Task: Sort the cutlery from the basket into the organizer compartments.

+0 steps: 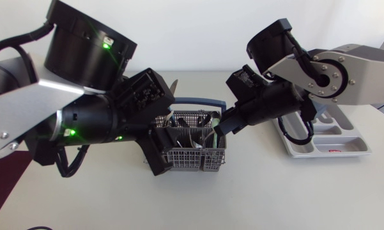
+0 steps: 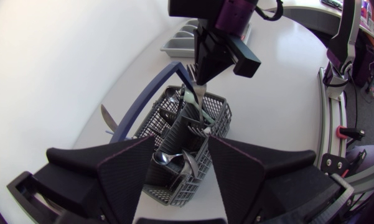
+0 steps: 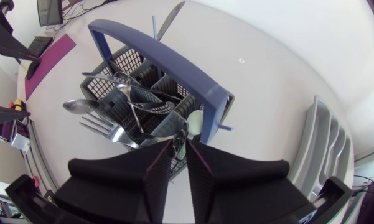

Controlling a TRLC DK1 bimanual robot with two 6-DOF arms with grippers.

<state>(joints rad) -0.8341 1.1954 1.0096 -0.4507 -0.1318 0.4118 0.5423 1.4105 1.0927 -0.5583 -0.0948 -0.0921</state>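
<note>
The grey wire basket (image 1: 198, 152) with a blue handle (image 3: 162, 56) stands mid-table, and spoons (image 3: 81, 106) and forks (image 3: 102, 127) stick out of it. My left gripper (image 2: 182, 146) clasps the basket's near end, one finger on each side. From above, my right gripper (image 3: 183, 148) dips into the basket beside the handle. Its fingers are pinched on a silver fork (image 3: 196, 121), whose lower part is hidden among the dividers. The grey organizer (image 1: 326, 144) lies to the right, behind my right arm.
A knife blade (image 3: 171, 17) shows just past the basket's far side. A dark maroon mat (image 1: 6, 185) covers the table's front left corner. Bare white tabletop stretches in front of the basket and the organizer.
</note>
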